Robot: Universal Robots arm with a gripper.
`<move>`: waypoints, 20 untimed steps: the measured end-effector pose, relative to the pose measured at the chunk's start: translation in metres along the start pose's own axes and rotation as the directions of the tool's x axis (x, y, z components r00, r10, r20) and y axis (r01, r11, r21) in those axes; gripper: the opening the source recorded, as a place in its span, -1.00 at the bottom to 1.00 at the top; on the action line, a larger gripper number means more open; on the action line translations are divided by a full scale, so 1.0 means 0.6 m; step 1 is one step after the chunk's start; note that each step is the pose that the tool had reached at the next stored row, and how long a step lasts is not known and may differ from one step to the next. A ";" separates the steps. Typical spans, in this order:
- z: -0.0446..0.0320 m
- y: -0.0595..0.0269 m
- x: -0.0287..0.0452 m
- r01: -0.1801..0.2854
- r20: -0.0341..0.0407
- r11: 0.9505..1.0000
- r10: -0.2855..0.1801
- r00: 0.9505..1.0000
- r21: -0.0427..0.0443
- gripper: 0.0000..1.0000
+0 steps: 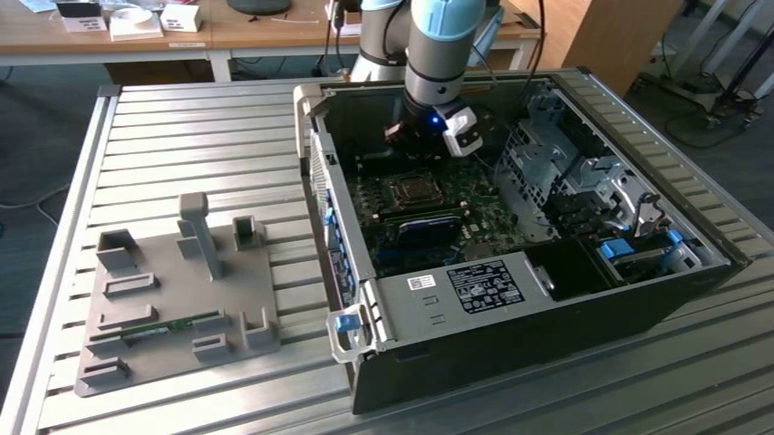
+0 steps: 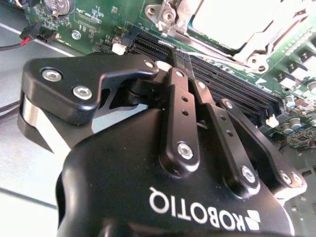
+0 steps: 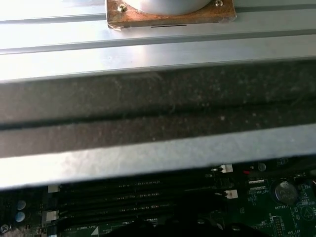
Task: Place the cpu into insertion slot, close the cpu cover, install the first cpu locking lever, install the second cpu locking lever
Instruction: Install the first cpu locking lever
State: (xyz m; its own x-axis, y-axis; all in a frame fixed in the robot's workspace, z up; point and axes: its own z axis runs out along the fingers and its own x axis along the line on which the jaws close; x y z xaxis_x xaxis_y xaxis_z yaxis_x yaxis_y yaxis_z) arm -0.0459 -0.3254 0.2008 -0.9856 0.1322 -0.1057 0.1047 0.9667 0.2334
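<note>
The open computer case [image 1: 362, 308] lies on the slatted table with its motherboard [image 1: 478, 213] facing up. The insertion slot [image 1: 411, 188] is near the board's middle. In the second wrist view the cpu [image 2: 224, 19] shows as a pale flat top inside the silvery cpu cover [image 2: 254, 47], which lies down around it. My gripper [image 1: 415, 147] hangs inside the case just behind the slot, above the memory slots [image 2: 232, 91]. Its black fingers [image 2: 178, 84] are pressed together at the gripper's tip [image 2: 180, 53] with nothing between them. I cannot make out how the locking levers stand.
A grey fixture plate [image 1: 181, 299] with upright holders and a memory stick [image 1: 158, 328] sits on the exterior view's left. The case's walls [image 1: 317, 154] surround the arm, and a drive cage [image 1: 581, 172] and a labelled cover [image 1: 484, 283] fill its other end. Desks stand behind.
</note>
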 end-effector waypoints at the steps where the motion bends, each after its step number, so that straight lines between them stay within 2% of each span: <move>1: 0.000 -0.001 0.000 0.000 0.001 1.000 0.000 1.000 0.000 -0.79; 10: -0.002 -0.010 0.004 0.001 0.007 1.000 -0.001 1.000 -0.001 -0.79; 20: -0.001 -0.005 0.006 0.001 0.008 1.000 -0.001 1.000 -0.001 -0.79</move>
State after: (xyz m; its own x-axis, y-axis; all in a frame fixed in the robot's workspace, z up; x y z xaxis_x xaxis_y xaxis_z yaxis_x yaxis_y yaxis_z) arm -0.0496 -0.3278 0.2003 -0.9846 0.1328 -0.1135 0.1034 0.9667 0.2342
